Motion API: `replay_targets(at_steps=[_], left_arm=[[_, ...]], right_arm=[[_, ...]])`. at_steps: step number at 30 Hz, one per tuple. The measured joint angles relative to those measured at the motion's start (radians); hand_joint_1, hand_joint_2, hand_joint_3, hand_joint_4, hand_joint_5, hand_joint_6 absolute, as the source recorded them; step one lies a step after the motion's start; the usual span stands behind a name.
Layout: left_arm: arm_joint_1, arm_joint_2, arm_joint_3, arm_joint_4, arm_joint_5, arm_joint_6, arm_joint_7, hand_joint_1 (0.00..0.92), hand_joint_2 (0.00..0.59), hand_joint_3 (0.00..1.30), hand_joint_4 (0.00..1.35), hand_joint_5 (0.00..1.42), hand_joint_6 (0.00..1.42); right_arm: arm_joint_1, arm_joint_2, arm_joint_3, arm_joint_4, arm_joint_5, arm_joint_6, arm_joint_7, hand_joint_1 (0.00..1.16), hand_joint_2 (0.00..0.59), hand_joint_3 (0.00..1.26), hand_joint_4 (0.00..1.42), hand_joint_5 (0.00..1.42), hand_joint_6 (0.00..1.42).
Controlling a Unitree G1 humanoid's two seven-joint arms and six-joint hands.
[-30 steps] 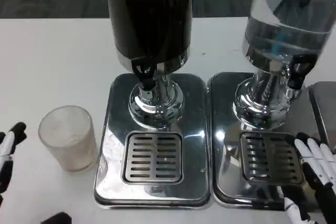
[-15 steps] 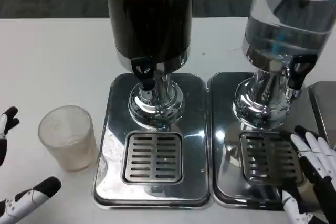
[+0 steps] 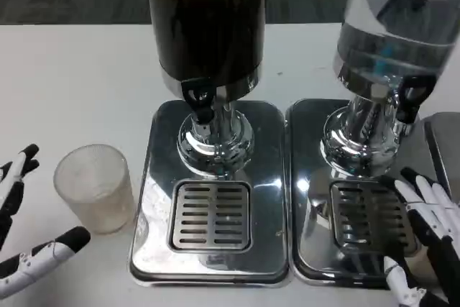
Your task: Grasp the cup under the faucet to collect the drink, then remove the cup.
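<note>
The cup [image 3: 94, 188] stands upright and looks empty on the white surface [image 3: 79, 84], just off the left edge of the dark drink's tray [image 3: 154, 199] and not yet under its faucet [image 3: 199, 100]. I judge it sits there because nothing has hold of it: my left hand [image 3: 21, 228] is spread around it, one of the fingers [image 3: 20, 170] up beside its far-left side and another reaching in below it, both near the cup but apart from it, with a wide gap between them that the cup would fit into. That open pose reads to me as the approach to a side grasp. The grate [image 3: 210, 216] under the faucet is to the right of those fingers, past the cup, so once I close on it I expect a short slide or lift rightward. My right hand [image 3: 428, 235] hovers over the neighbouring tray below the clear-water tank [image 3: 392, 26], fingers extended and holding nothing, probably waiting well clear of the dark tank [image 3: 206, 19].
</note>
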Motion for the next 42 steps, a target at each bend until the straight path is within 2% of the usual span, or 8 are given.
replay_targets(at_steps=[16,24,38,42], left_arm=[[-0.145,0.041,-0.113,0.134,0.000,0.001,-0.015,0.000,0.005,0.00,0.00,0.00,0.00],[-0.218,0.050,-0.145,0.223,-0.003,-0.011,-0.015,0.000,0.005,0.00,0.00,0.00,0.00],[-0.283,0.055,-0.177,0.289,-0.024,-0.020,-0.015,0.000,0.004,0.00,0.00,0.00,0.00],[-0.299,0.073,-0.192,0.303,-0.024,-0.018,-0.015,0.000,0.012,0.00,0.00,0.00,0.00]], right_arm=[[-0.021,0.001,-0.001,0.002,0.022,0.000,0.009,0.40,0.586,0.12,0.00,0.00,0.08],[-0.023,0.001,-0.001,0.002,0.034,0.000,0.012,0.40,0.586,0.12,0.00,0.00,0.08],[-0.025,0.001,-0.015,0.002,0.054,0.000,0.017,0.40,0.586,0.13,0.00,0.00,0.09],[-0.024,0.001,-0.015,0.002,0.057,-0.001,0.018,0.40,0.586,0.13,0.00,0.00,0.09]])
